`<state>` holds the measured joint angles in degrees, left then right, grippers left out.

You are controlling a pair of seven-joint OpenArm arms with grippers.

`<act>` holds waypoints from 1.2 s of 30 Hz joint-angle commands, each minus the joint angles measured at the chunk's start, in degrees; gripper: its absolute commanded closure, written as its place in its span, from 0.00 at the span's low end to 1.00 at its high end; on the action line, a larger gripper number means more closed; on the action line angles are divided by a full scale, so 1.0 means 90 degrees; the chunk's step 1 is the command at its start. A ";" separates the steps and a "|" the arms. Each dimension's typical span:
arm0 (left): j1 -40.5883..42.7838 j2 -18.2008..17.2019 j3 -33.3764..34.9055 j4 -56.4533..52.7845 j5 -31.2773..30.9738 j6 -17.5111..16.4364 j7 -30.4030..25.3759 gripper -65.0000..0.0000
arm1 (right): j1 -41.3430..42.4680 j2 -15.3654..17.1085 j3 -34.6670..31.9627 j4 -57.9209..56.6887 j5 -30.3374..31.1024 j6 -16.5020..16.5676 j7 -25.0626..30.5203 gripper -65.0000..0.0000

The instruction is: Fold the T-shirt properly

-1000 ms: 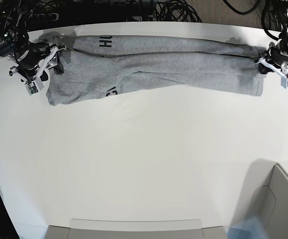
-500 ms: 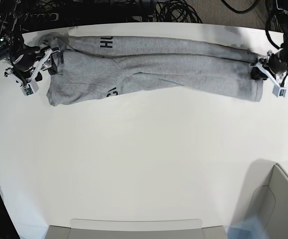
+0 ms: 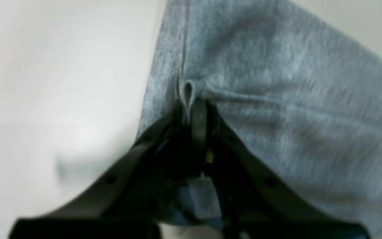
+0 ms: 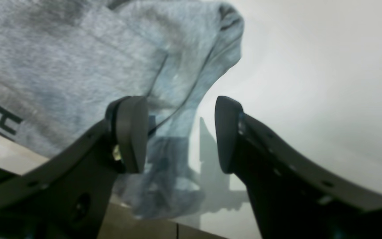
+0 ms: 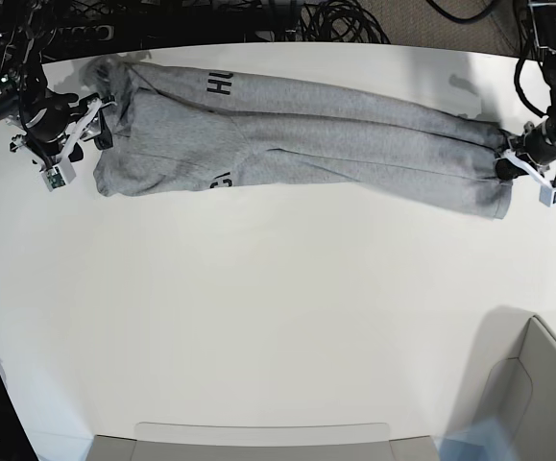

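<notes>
Your T-shirt (image 5: 297,144) is a heather-grey band folded lengthwise, stretched across the far part of the white tabletop (image 5: 278,317) from one gripper to the other. Black block letters show near the right gripper's end: part of a word on the upper fold and a fragment at the lower edge. Long creases run along the cloth, and it sags slightly toward the left gripper's end.

Your left gripper (image 3: 191,109) has its jaws drawn together on a small pinched loop of the hem, at the seam. In the left wrist view the grey fabric spreads away ahead of the jaws and to one side, with bare tabletop on the other side. That view is blurred.

Your right gripper (image 4: 177,132) stands with its jaws wide apart. In the right wrist view, one finger sits over the cloth beside the bunched sleeve end; the other is over bare tabletop. Whether the fingers touch the fabric you cannot tell. The letter H shows off to one side of it.

Edges: both ends of the T-shirt lie near the tabletop's side borders, and the far edge with tangled cables (image 5: 335,19) runs just beyond the cloth. On the near side of both grippers the tabletop is a broad open stretch, down to a grey bin (image 5: 537,394) at the near corner.
</notes>
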<state>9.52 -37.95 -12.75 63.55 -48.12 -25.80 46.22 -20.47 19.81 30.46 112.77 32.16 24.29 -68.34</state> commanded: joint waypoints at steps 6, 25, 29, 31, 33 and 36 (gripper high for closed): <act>0.0051 -0.0134 -0.0825 -0.0101 0.0497 0.0273 0.0389 1.00 | 0.0052 0.0089 0.0040 0.0085 0.0075 0.0070 0.0086 0.51; 0.0276 -0.0594 -0.2261 0.1608 0.0487 0.0273 0.1082 1.00 | 0.0150 -0.0233 0.0079 0.0095 0.0094 0.0070 0.0086 0.51; 0.0393 -0.0594 -0.2270 0.1755 0.0497 0.0273 0.1111 1.00 | 0.0150 -0.0233 0.0059 0.0095 0.0094 0.0070 0.0086 0.51; 0.0364 -0.0594 -0.2251 0.1432 0.0497 0.0273 0.1092 1.00 | 0.0150 -0.0233 0.0069 0.0095 0.0094 0.0070 0.0086 0.51; 0.0354 -0.0594 -0.2231 0.1081 0.0497 0.0273 0.1072 1.00 | 0.0150 -0.0223 0.0069 0.0095 0.0085 0.0070 0.0086 0.51; 0.0334 -0.0594 -0.2192 0.0582 0.0497 0.0273 0.0740 1.00 | 0.0150 -0.0223 0.0069 0.0095 0.0085 0.0070 0.0086 0.51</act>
<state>13.13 -41.58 -32.16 68.03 -43.20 -23.38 53.65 -19.35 16.95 30.72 112.77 32.60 24.29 -68.40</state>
